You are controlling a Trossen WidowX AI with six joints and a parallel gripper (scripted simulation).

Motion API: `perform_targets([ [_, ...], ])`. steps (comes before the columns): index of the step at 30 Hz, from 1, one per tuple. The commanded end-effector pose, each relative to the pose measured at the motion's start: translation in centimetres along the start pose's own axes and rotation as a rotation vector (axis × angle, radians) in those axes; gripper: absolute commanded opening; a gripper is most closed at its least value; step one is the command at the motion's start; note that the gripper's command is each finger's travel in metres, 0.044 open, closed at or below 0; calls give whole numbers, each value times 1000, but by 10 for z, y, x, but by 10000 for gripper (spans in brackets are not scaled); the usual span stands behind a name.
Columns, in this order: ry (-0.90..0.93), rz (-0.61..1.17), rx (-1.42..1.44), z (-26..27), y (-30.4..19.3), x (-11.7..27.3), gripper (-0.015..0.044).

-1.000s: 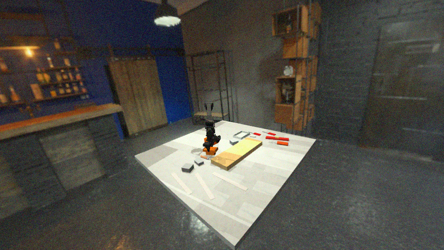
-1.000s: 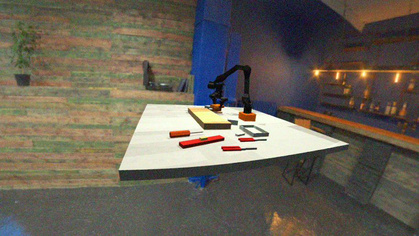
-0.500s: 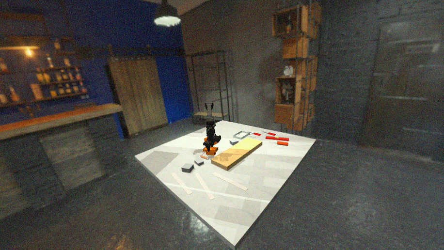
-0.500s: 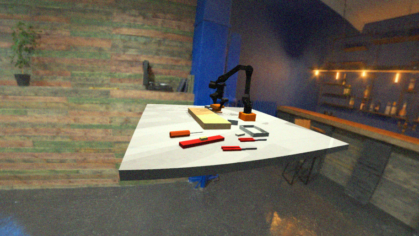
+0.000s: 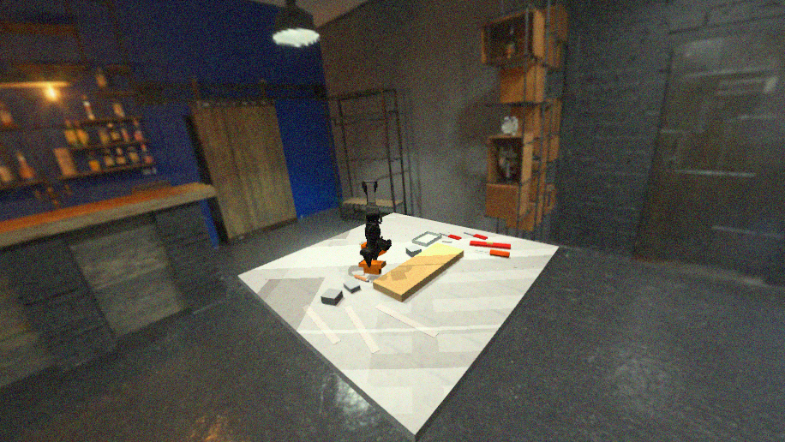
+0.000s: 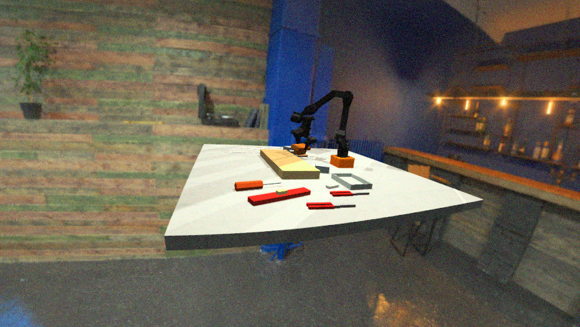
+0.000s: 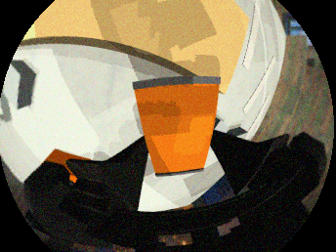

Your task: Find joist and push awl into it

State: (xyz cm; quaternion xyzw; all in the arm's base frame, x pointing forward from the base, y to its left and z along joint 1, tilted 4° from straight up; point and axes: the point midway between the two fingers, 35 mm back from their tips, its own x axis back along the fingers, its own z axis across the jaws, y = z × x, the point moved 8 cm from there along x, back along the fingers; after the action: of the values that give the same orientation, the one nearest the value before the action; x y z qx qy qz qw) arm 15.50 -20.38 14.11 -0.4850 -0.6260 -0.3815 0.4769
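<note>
My gripper [image 5: 371, 261] [image 6: 301, 145] [image 7: 178, 134] is shut on the orange block-shaped stud finder [image 5: 373, 268] [image 6: 298, 149] [image 7: 178, 122], which has a dark grey edge. It is held low beside one end of the tan floor panel [image 5: 422, 269] [image 6: 287, 163] [image 7: 161, 24], on the robot's side. In the wrist view its upper edge overlaps the panel's edge. A small tool with a light orange handle [image 5: 360, 277], perhaps the awl, lies close by; its shaft is unclear. The grey tray [image 5: 419, 242] [image 6: 361, 187] stands past the panel's other end. No hole shows in the panel; the joist is hidden.
Grey blocks [image 5: 332, 296] [image 5: 351, 285] [image 5: 413, 250] [image 6: 322, 168] lie near the panel. An orange-handled screwdriver-like tool [image 5: 500, 253] [image 6: 248, 185], a red level [image 5: 489, 244] [image 6: 279, 196] and two red-handled tools [image 6: 341, 193] [image 6: 320, 205] lie beyond it. Flat pale strips [image 5: 322, 325] lie at the near side.
</note>
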Motion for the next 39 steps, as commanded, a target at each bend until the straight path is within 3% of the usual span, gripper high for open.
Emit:
perform_targets([
  [1,-39,-2,-7,2,0,3,0],
  [39,-236,3,-16,23,2,-1,0],
])
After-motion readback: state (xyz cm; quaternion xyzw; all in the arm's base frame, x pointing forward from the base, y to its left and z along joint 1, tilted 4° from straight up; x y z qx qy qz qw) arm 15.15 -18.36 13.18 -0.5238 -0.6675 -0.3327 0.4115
